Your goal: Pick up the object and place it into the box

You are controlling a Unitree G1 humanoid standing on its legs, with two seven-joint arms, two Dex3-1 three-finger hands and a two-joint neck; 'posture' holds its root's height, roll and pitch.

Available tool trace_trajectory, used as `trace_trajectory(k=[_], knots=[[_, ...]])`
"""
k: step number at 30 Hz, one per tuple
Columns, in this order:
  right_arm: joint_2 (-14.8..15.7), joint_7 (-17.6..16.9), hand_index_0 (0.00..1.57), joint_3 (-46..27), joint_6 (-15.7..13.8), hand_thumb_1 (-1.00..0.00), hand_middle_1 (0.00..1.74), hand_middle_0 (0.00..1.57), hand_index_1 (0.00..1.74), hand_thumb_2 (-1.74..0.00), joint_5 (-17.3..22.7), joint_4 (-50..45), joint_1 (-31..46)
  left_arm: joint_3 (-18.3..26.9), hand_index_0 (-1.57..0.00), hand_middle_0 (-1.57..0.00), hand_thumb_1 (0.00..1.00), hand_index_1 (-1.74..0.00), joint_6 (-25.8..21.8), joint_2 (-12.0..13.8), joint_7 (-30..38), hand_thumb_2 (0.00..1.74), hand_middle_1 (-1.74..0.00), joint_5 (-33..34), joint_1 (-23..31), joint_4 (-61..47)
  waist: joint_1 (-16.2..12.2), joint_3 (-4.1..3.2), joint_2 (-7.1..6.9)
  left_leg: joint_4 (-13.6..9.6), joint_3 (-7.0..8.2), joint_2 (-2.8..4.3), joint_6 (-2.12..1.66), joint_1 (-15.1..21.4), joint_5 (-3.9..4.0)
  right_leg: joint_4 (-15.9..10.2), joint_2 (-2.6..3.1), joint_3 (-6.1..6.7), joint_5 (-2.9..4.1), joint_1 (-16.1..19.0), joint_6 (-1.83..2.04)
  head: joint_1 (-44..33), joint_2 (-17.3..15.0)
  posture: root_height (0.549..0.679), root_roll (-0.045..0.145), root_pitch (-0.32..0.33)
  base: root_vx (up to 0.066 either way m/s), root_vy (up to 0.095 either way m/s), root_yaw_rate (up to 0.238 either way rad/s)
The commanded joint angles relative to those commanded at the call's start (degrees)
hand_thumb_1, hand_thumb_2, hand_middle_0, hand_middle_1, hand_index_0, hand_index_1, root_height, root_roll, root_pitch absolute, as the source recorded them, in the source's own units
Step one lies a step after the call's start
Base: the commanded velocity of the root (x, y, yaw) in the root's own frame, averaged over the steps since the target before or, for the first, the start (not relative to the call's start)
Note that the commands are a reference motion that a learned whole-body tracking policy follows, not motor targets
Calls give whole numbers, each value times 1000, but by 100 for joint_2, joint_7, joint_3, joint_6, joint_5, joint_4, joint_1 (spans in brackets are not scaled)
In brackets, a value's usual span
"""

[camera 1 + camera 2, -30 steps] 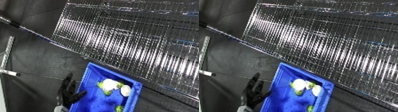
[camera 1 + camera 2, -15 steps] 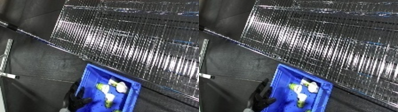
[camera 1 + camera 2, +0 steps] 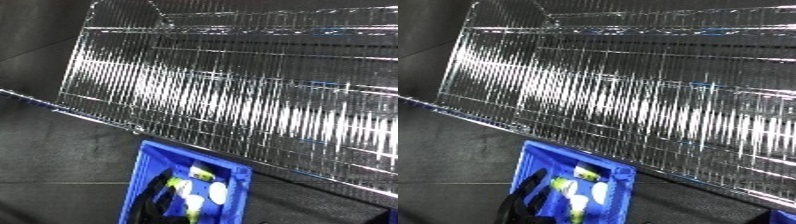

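- A black hand (image 3: pixel 153 197) reaches over the blue bin (image 3: pixel 145 165) from the lower edge of the view, its fingers pointing up into the bin's inside. Which of the robot's hands it is does not show clearly; it enters at the left part of the view.
- The fingers look fairly straight and spread, but the picture is blurred, so I cannot tell whether the hand is released or grasping anything.
- Just right of the fingers, inside the bin, lie several small white and yellow-green objects (image 3: pixel 202 187): one near the fingertips toward the bin's far wall, the others lower and beside the hand. Their exact shape cannot be made out, nor whether any touches the fingers.
- The bin stands on a dark surface (image 3: pixel 53 150) that spreads left of the hand.
- Beyond the bin, above the fingertips, a large shiny wire rack (image 3: pixel 240 90) fills most of the view, running at a slant from upper left to lower right; its near edge passes close to the bin's far corner.
- No second hand shows in either view.
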Motion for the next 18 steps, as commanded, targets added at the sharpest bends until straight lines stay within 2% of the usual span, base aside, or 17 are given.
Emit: trace_trajectory(k=[4, 8, 13, 18], knots=[[-13, 45, 0, 42, 13, 0, 0, 0, 0, 0, -32, 32, -85, -142, 0, 0, 0, 0, 46, -12, 4, 0, 0, 177, -41, -16, -61, 0, 84, 14, 48, 14, 1, -8, 12, -32, 2, 52, 73, -46, 12, 596, -1, 658, 33, 75, -24, -26, -109], [-41, 124, 0, 44, -11, 0, 0, 0, 0, 0, -73, 46, -164, -299, 0, 0, 0, 0, -4, -56, 7, 0, 0, 348, -74, -77, -125, 0, 158, -32, 91, 51, -12, 7, 65, -40, 7, 89, 118, -84, 25, 1425, -3, 658, 33, 75, -25, -14, -113], [-112, 157, 0, 19, -12, 0, 0, 0, 0, 0, -131, 7, -276, -532, 0, 0, 0, 0, -7, -142, 126, 0, 0, 570, -108, -286, -189, 0, 259, -95, 138, 88, -24, 27, 127, 25, 4, 106, 144, -151, 36, 2446, -151, 657, 33, 76, -28, 11, -123], [-219, 181, 0, -1, 49, 0, 0, 0, 0, 0, -322, -77, -353, -730, 0, 0, 0, 0, 24, -192, 272, 0, 0, 750, -97, -503, -263, 0, 333, -139, 161, 105, -22, 88, 149, 102, -9, 113, 138, -174, 31, 3232, -257, 657, 33, 72, -12, 47, -176]])
